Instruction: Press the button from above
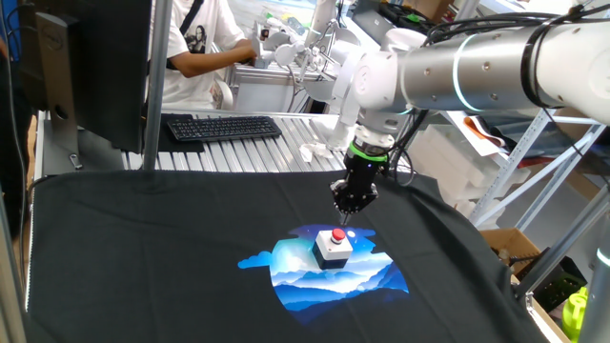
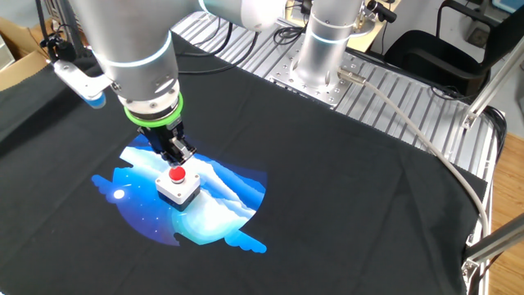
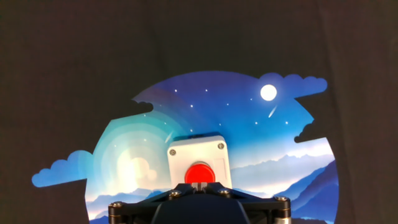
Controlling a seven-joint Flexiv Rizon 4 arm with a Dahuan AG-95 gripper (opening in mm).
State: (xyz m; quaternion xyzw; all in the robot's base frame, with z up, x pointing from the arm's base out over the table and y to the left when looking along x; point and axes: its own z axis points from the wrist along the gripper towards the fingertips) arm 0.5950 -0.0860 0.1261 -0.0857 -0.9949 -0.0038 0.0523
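Observation:
The button is a red round cap (image 1: pixel 338 236) on a small white box (image 1: pixel 332 252). It stands on a blue night-sky print on the black cloth. It also shows in the other fixed view (image 2: pixel 177 174) and in the hand view (image 3: pixel 199 172). My gripper (image 1: pixel 345 215) points straight down, just above the red cap, and also shows in the other fixed view (image 2: pixel 178 161). In the hand view the gripper (image 3: pixel 199 185) has its two fingertips touching each other, shut on nothing, with the cap right beyond them. The tips do not touch the cap.
The black cloth (image 1: pixel 143 248) covers the table. A keyboard (image 1: pixel 222 127), a dark monitor (image 1: pixel 95 67) and a person (image 1: pixel 195 48) are at the back. A cardboard box (image 1: pixel 510 248) sits off the right edge. The arm's base (image 2: pixel 323 49) and a cable (image 2: pixel 409 123) lie behind.

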